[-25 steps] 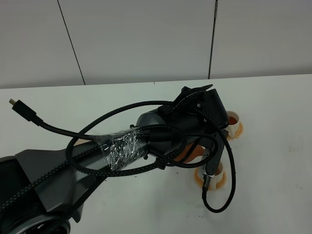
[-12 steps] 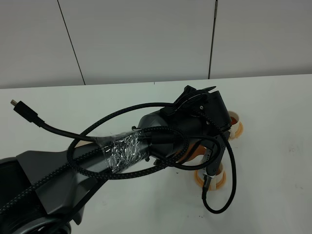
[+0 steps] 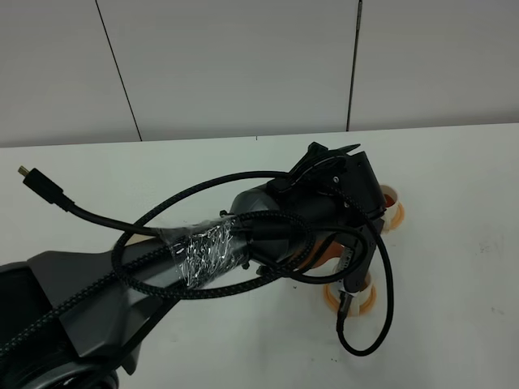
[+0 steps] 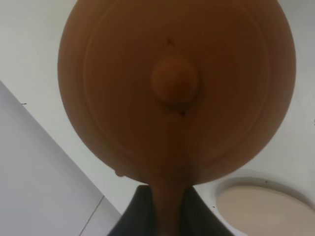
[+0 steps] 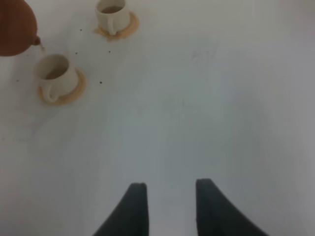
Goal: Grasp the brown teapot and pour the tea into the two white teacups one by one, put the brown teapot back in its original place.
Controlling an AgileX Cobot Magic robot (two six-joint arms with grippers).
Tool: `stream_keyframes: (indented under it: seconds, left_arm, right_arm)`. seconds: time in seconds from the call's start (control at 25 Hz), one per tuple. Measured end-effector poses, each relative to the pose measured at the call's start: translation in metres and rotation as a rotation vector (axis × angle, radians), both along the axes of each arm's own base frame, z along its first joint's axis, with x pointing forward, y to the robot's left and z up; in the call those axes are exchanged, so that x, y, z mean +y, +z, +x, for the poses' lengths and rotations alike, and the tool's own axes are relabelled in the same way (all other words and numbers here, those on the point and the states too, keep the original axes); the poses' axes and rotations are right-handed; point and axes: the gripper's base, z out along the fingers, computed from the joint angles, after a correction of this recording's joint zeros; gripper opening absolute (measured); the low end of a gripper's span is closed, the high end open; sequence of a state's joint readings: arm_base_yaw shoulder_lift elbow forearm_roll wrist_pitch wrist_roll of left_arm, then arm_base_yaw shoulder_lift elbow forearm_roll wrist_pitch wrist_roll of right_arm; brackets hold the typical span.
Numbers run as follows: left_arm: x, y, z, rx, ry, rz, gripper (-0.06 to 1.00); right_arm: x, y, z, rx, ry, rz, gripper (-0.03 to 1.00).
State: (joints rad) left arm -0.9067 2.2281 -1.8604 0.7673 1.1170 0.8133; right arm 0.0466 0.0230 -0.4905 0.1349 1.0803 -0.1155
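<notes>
Centrally, the left arm [image 3: 243, 231] is shown reaching over the white table [image 3: 454, 243], with the left gripper [image 4: 166, 196] clamped tight on the loop handle of the brown teapot [image 4: 177, 88]; a dark finger [image 4: 134, 219] is seen on either side of that handle. The teapot is held off the table, right of its middle, with the spout [image 5: 37, 41] lying just beside the rim of the front teacup [image 5: 53, 73], which stands on an orange saucer [image 5: 76, 88]. The rear teacup [image 5: 112, 14], set on a second saucer [image 5: 130, 24] closer to the table's far edge, is seen to contain brown liquid. The beige coaster [image 4: 268, 209] lies flat on the table, uncovered and apart from the teapot. The right gripper [image 5: 171, 186] is held over the table well apart from both cups, its jaws moderately parted and nothing gripped between them. The knobbed lid [image 4: 174, 81] is presented squarely to the left wrist view.
</notes>
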Motion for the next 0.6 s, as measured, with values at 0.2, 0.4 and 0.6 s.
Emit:
stream_keyframes:
  seconds: [0.2, 0.4, 0.6]
  left_arm:
    - [-0.0011, 0.0004, -0.0009, -0.005, -0.006, 0.004, 0.16]
    - [-0.0015, 0.0008, -0.0024, -0.007, -0.004, 0.016, 0.16]
    - [-0.004, 0.001, -0.0048, -0.009, -0.014, 0.019, 0.16]
  right_arm:
    - [0.0, 0.0, 0.0, 0.0, 0.0, 0.0, 0.24]
    - [0.0, 0.0, 0.0, 0.0, 0.0, 0.0, 0.24]
    - [0.0, 0.0, 0.0, 0.0, 0.0, 0.0, 0.24]
